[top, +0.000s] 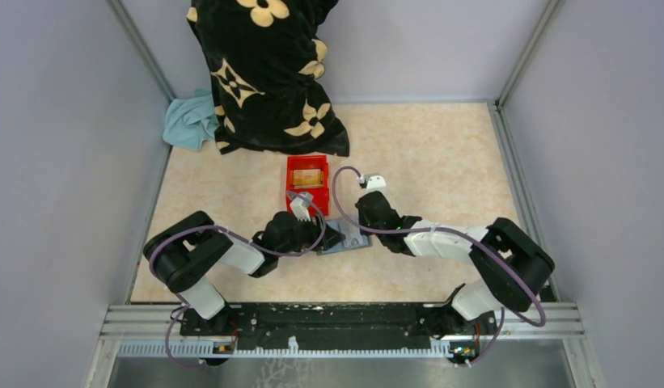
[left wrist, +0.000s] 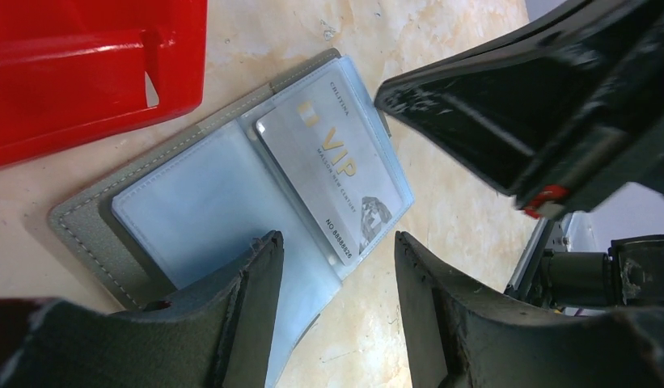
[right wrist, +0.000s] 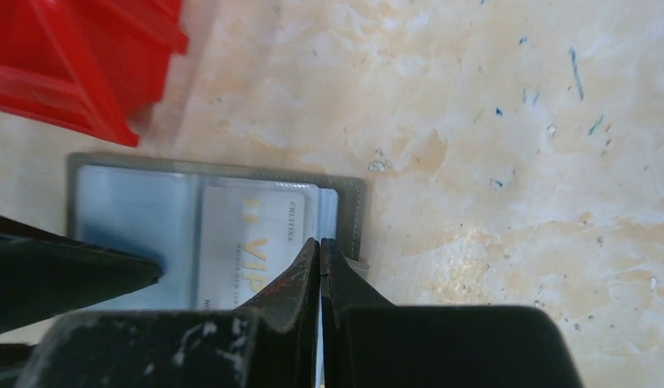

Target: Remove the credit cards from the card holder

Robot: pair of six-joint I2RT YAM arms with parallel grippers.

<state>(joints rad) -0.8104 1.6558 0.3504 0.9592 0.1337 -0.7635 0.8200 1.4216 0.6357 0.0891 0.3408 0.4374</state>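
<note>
Arms cover most of the card holder [top: 350,239] in the overhead view. It lies open on the table [top: 441,153], close to the red bin [top: 306,158]. A silver VIP card [left wrist: 332,174] sits in one pocket, its lower part hidden behind the right gripper [right wrist: 320,246]. That gripper's fingers are pressed together at the holder's edge; whether they pinch anything is unclear. The left gripper [left wrist: 336,242] hangs partly open over the pockets. A tan-gold card [top: 306,175] lies in the bin.

Lab cell w/ grey walls [top: 61,121]
</note>
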